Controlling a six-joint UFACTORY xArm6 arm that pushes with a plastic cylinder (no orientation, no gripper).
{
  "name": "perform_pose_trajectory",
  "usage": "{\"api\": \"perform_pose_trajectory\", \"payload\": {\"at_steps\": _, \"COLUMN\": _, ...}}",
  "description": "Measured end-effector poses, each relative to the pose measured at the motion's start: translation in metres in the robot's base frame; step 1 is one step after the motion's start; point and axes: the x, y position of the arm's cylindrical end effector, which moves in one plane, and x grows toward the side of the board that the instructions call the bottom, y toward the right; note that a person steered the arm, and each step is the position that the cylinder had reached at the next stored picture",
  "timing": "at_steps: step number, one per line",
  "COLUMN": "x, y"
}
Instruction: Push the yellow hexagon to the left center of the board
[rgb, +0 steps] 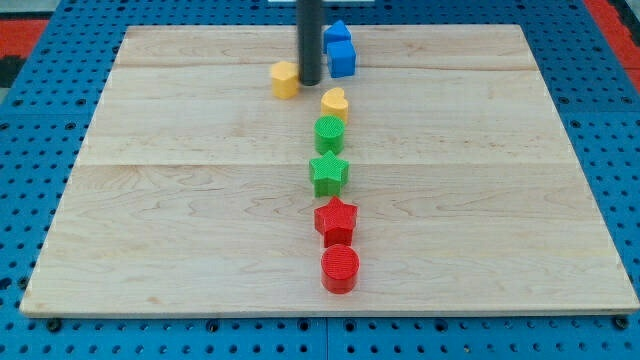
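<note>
My rod (310, 40) comes down from the top edge of the desk (200, 250), and my tip (310, 82) stands on the wood near the middle of that top edge. This arm carries no claw, so no open or closed state can be told; there is only the dark rod.

The yellow hexagon (285, 79) lies just beside my tip, on the side of the desk's left edge, and seems to touch the rod. It is near the top edge, well apart from the left edge.

On the other side of the rod there are two blue blocks: a blue cube (343, 59) and, behind it, a second blue block (337, 33), partly hidden, whose shape is triangular.

Below my tip a column of blocks runs toward the bottom edge: a yellow heart (334, 103), a green cylinder (329, 133) touching it, a green star (329, 172), a red star (336, 219) and a red cylinder (340, 268).
</note>
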Motion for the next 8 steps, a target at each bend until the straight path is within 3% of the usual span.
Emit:
{"api": "perform_pose_trajectory", "payload": {"at_steps": 1, "x": 0.002, "y": -0.079}}
{"api": "perform_pose_trajectory", "payload": {"at_steps": 3, "x": -0.004, "y": -0.053}}
{"api": "perform_pose_trajectory", "payload": {"at_steps": 4, "x": -0.018, "y": -0.003}}
{"api": "perform_pose_trajectory", "payload": {"at_steps": 6, "x": -0.023, "y": -0.081}}
{"api": "perform_pose_trajectory", "payload": {"at_steps": 8, "x": -0.005, "y": -0.117}}
